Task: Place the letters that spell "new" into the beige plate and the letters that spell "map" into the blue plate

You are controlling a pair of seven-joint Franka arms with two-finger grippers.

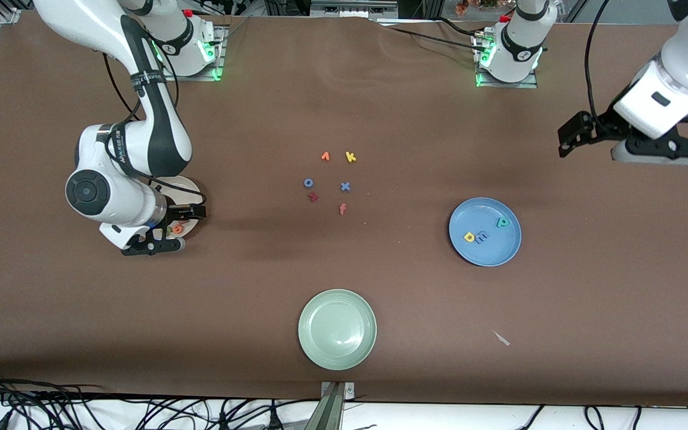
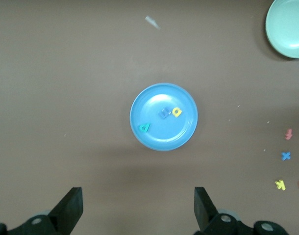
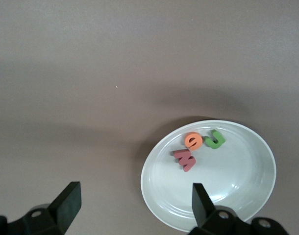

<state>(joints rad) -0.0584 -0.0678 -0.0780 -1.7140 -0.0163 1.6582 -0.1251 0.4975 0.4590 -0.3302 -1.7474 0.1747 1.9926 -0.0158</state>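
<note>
The beige plate [image 3: 237, 191] lies flat under the open right gripper [image 3: 135, 205], holding 3 letters: orange "e" [image 3: 193, 141], green "n" [image 3: 214, 139], pinkish-red "w" [image 3: 185, 159]. The blue plate [image 2: 154, 142], ahead of the open left gripper [image 2: 138, 208], holds yellow "a" [image 2: 176, 112], periwinkle "m" [image 2: 164, 113], teal "p" [image 2: 144, 127].

high front overview, two downward wrist views

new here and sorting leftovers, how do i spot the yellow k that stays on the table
Start at the loose cluster of letters on the bare brown table. The yellow k is on its edge farthest from the front camera, beside an orange letter. It is the cluster's only yellow piece.
</note>
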